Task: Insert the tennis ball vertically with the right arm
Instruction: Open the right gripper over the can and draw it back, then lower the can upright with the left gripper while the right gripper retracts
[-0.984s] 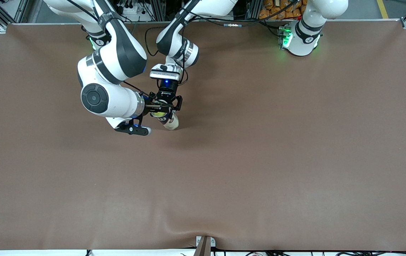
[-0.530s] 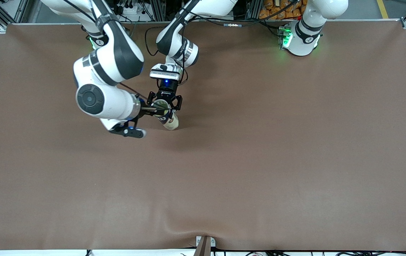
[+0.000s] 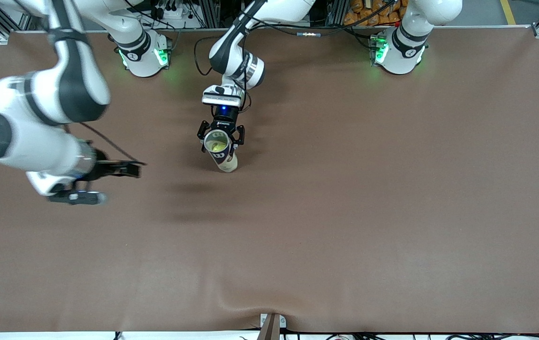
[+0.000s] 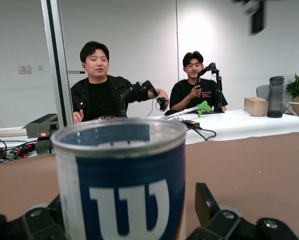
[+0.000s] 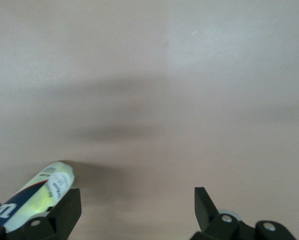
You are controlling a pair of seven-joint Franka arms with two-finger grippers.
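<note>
The tennis ball can (image 3: 221, 153) stands upright on the brown table (image 3: 345, 189), toward the edge where the robot bases stand and nearer the right arm's end than the middle; its open mouth faces up, and a yellow-green tennis ball (image 3: 218, 148) shows inside it; the can's blue label with a white letter fills the left wrist view (image 4: 122, 180); the left gripper (image 3: 221, 135) reaches across from its base and is around the can near its top, its fingers (image 4: 205, 202) open on both sides of the can; the right gripper (image 3: 121, 168) is over the table toward the right arm's end, well apart from the can and holding nothing; its fingers (image 5: 205, 202) are spread wide, with bare table between them in the right wrist view; that view also shows the can (image 5: 37, 195), with yellow-green visible through its clear wall; the right arm (image 3: 38, 118) arches over the table corner by its own base; soft shadows lie on the table between the can and the front camera.
</note>
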